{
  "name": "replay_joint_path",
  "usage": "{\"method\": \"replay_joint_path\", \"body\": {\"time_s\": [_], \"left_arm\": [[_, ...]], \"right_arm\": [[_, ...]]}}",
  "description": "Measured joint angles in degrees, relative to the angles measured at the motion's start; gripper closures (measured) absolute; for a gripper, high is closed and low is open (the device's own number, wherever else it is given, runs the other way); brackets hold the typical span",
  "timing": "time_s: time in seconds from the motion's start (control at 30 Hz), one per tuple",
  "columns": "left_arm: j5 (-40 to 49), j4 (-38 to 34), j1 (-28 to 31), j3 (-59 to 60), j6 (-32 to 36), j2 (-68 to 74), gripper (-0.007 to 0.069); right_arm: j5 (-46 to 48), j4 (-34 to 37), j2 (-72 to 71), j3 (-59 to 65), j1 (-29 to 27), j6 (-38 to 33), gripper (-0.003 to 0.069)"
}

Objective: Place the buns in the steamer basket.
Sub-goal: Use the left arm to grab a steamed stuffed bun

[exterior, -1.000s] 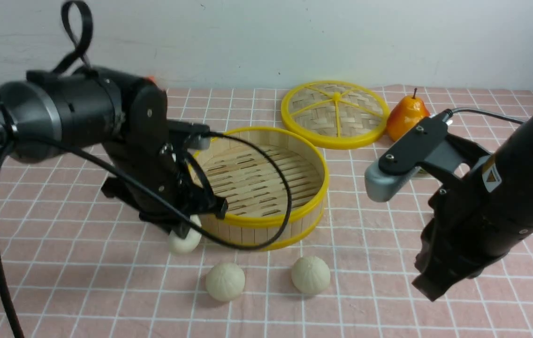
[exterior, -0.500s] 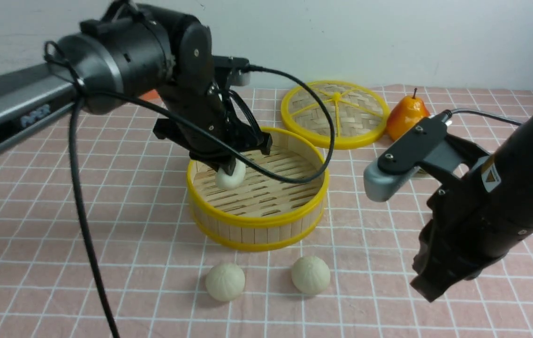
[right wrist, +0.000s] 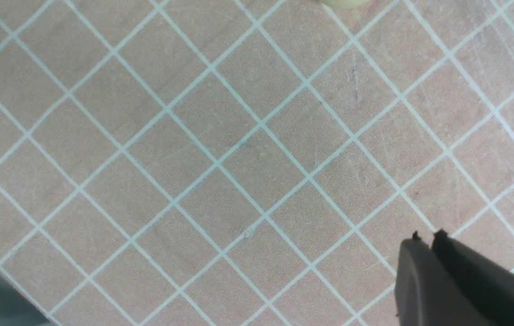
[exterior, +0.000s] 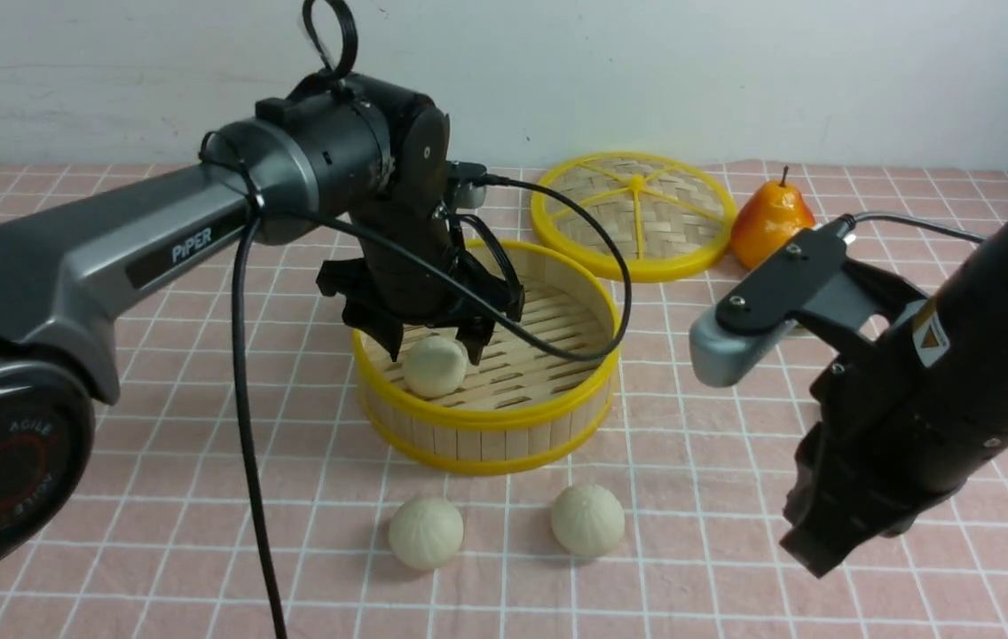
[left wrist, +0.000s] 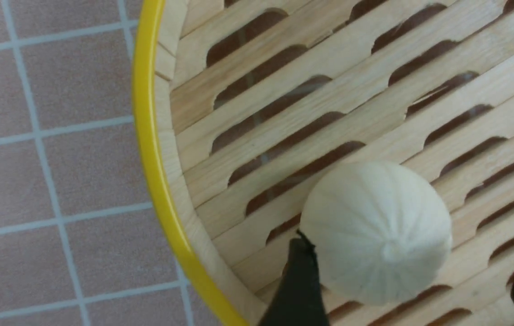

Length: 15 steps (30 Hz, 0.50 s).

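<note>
The steamer basket stands mid-table, its yellow rim also in the left wrist view. One cream bun lies on its slatted floor near the left wall. My left gripper hovers just over it, open, fingers either side; one finger is close against it, the other stands clear. Two more buns rest on the cloth in front of the basket. My right gripper hangs shut and empty over the cloth, right of them.
The flat woven lid lies behind the basket, with an orange pear to its right. The left arm's black cable loops down over the near-left cloth. A wall closes the far side.
My left gripper carried a bun from the cloth up over the rim into the basket and opened. The bun now lies on the slats. The right arm barely moved.
</note>
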Motion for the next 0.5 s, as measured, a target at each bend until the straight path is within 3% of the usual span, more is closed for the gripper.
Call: {"method": "replay_joint_path", "body": {"time_s": [0.27, 0.4, 0.5], "left_arm": [[9.7, -0.8, 0.0, -4.0, 2.1, -8.9, 0.0039], [9.9, -2.3, 0.0, 3.3, 2.5, -16.7, 0.0039], [10.2, -5.2, 0.0, 17.9, 2.6, -25.5, 0.0039]], "right_arm": [[0.4, -4.6, -0.8, 0.0, 0.0, 1.6, 0.0617], [0.2, -7.5, -3.5, 0.0, 0.0, 4.7, 0.0616], [-1.0, -9.6, -6.8, 0.0, 0.0, 7.0, 0.0613]]}}
